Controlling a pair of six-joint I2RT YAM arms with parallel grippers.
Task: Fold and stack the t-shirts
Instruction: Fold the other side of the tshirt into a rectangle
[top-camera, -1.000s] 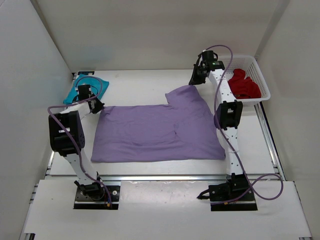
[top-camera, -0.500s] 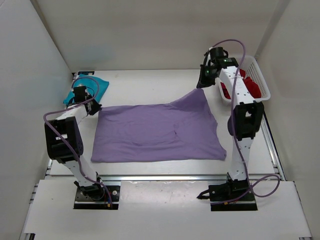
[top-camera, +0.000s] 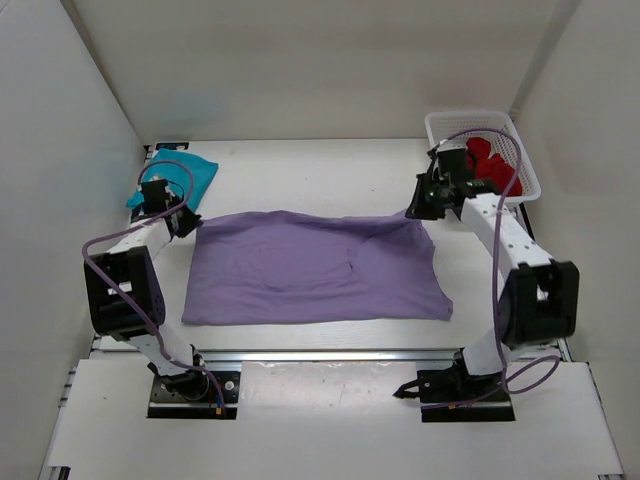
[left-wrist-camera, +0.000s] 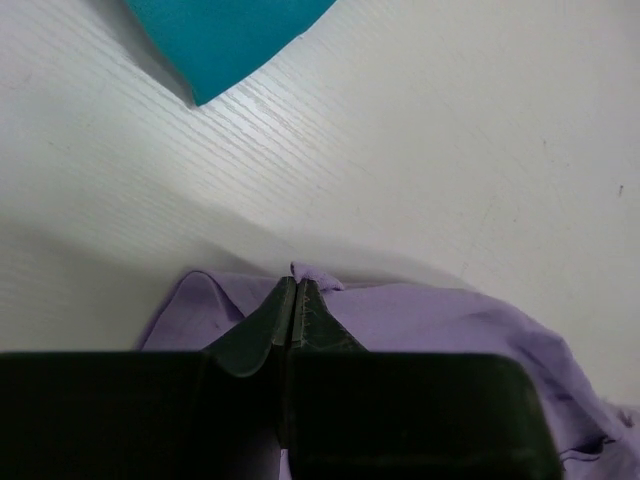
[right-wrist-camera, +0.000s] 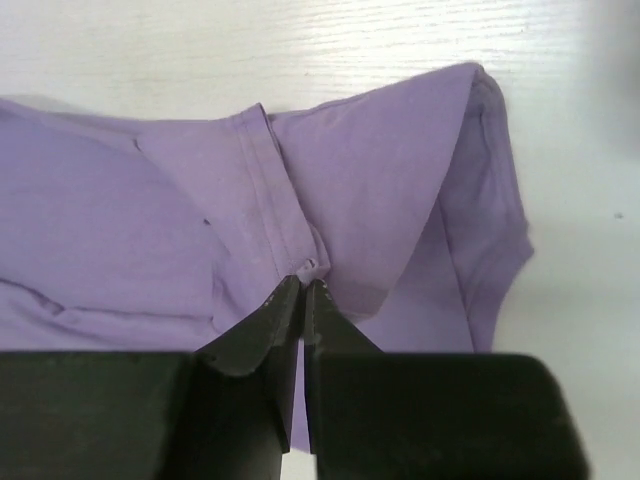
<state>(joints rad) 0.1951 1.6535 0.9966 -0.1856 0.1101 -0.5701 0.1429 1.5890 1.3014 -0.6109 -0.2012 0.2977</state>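
Observation:
The lavender t-shirt (top-camera: 315, 267) lies spread across the middle of the table. My left gripper (top-camera: 185, 222) is shut on its far left corner, where a bit of purple cloth (left-wrist-camera: 315, 275) sticks out past the pinched tips (left-wrist-camera: 292, 285). My right gripper (top-camera: 415, 212) is shut on its far right corner, pinching the hem fold (right-wrist-camera: 300, 255) well above the table (right-wrist-camera: 303, 283). The teal t-shirt (top-camera: 175, 175) lies folded at the far left and shows in the left wrist view (left-wrist-camera: 225, 35). The dark red t-shirt (top-camera: 485, 160) sits bunched in the basket.
A white mesh basket (top-camera: 440, 125) stands at the far right corner, close behind my right arm. White walls enclose the table on the left, back and right. A metal rail runs along the near edge (top-camera: 320, 355).
My right gripper has come up and toward the near side, bringing the raised far right part of the lavender shirt with it. My left gripper shifted slightly outward, still holding its corner.

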